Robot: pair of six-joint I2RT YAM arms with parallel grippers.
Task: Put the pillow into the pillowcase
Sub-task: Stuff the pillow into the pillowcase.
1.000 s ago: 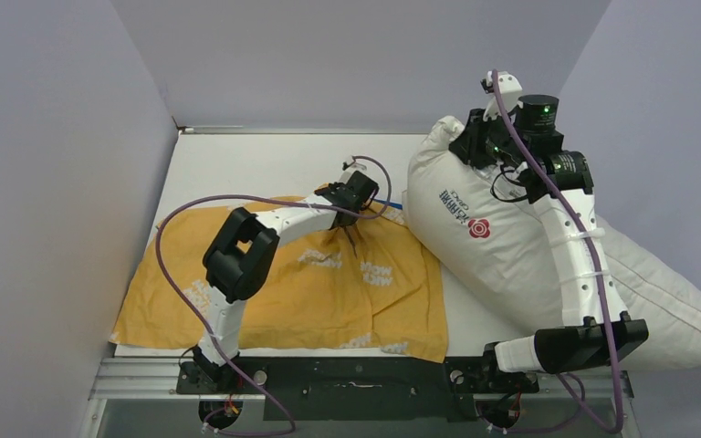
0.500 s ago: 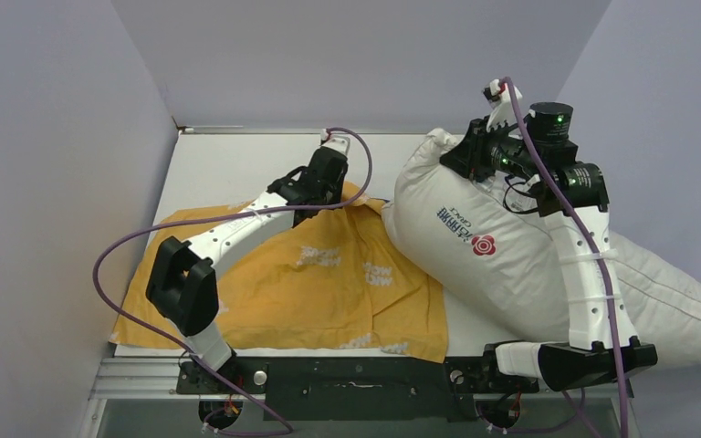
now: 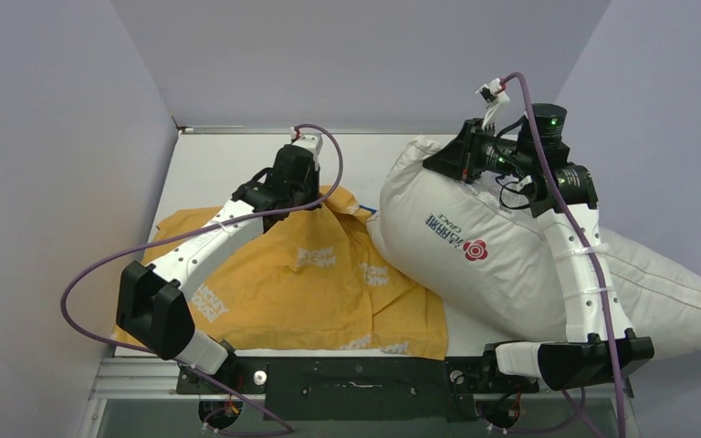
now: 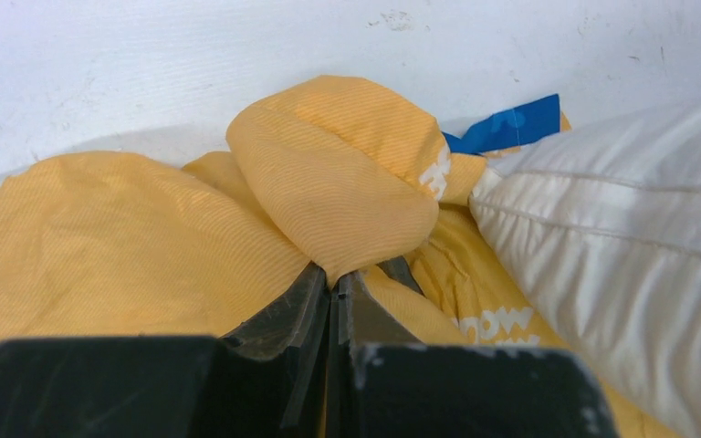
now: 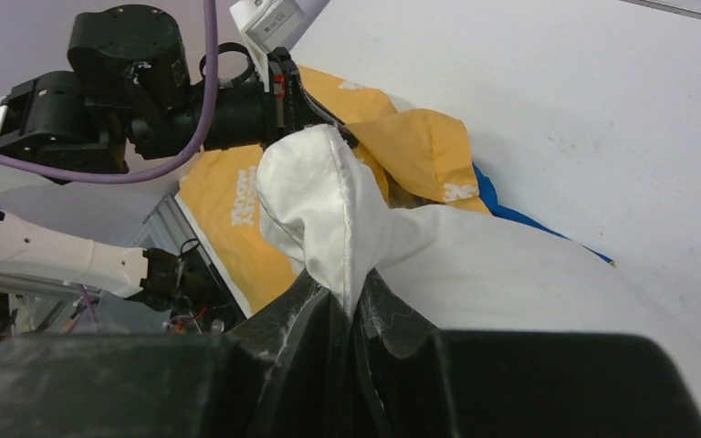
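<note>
Orange-yellow side up, now hoists the pillowcase (image 3: pixel 310 283) rim near the far edge of the table (image 3: pixel 228 164) in the tight-shut left gripper (image 4: pixel 333 283) and swings the pillow (image 3: pixel 456 274), corner pinched in the right gripper (image 5: pixel 347 292), leftward against it, nearing insertion.

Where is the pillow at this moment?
In the top view the pillow lies on the right side of the table, its far corner pinched by the right gripper, its left end against the pillowcase.

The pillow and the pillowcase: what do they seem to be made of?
The pillow: off-white woven cloth, matte, perhaps synthetic; it creases crisply and has a stitched seam. The pillowcase: thin orange-yellow fabric, matte, with a finely ribbed weave; it bunches softly.
</note>
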